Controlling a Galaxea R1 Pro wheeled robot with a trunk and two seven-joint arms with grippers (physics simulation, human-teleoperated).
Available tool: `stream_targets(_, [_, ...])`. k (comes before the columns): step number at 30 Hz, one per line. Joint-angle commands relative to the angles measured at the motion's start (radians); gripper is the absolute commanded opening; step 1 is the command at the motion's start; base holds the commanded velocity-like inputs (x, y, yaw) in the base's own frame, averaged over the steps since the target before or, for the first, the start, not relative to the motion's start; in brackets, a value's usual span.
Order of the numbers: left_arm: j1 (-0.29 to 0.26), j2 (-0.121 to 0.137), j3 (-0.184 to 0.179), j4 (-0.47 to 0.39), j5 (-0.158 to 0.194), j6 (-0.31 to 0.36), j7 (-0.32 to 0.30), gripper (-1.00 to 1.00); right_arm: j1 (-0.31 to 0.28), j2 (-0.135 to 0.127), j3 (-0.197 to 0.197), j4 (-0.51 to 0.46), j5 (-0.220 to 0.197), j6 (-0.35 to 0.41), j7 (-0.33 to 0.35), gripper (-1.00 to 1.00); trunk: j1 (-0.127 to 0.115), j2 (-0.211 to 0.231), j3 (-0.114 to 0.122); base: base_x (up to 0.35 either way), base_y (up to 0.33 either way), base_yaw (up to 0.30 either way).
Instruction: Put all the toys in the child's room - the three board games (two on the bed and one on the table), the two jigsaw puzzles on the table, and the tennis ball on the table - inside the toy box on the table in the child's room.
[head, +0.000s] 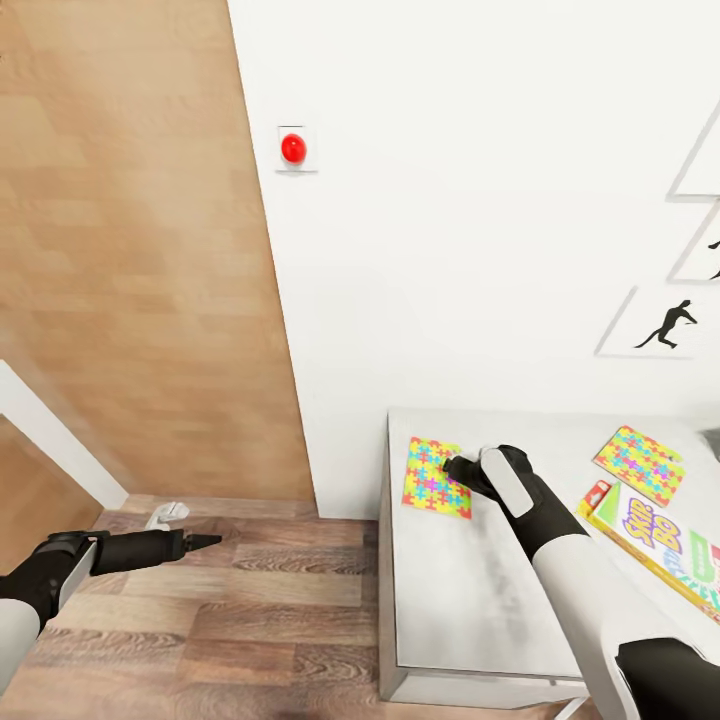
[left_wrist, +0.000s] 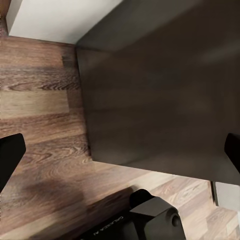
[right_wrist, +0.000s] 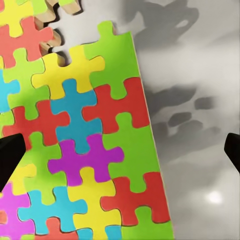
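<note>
One jigsaw puzzle lies flat near the left end of the light grey table. My right gripper hovers open over that puzzle's right edge; in the right wrist view the puzzle lies below the gripper, fingertips wide apart. A second jigsaw puzzle and the Skip-Bo board game lie further right on the table. My left gripper hangs open and empty over the wood floor, left of the table. The toy box, tennis ball and bed are out of view.
A white wall with a red button and black silhouette pictures stands behind the table. The table's dark end panel faces my left gripper. A small white object lies on the floor by the wooden panel.
</note>
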Motion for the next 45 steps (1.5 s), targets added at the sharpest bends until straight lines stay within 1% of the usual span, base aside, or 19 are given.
stream_targets(1, [-0.001,0.000,0.001,0.000,0.004,0.009,-0.002,1.00,-0.001,-0.001,0.006,0.013,-0.030,-0.002,-0.008,1.00,0.000,-0.001,-0.001,0.000,0.031,0.000])
stream_targets(14, [-0.001,0.000,0.002,0.000,0.004,0.010,-0.003,1.00,-0.003,0.000,0.006,0.027,-0.030,-0.002,-0.008,1.00,0.000,-0.001,-0.001,0.000,0.109,0.000])
stream_targets(23, [-0.001,0.000,0.003,0.000,0.004,0.009,0.000,1.00,-0.004,0.000,0.006,0.028,0.007,-0.002,-0.008,1.00,0.000,-0.001,-0.001,0.000,0.106,0.000])
stream_targets(45, [-0.001,0.000,0.005,0.000,0.004,0.011,0.004,1.00,-0.004,0.000,0.006,0.029,0.010,-0.002,-0.008,1.00,0.000,-0.001,-0.001,0.001,0.085,0.000])
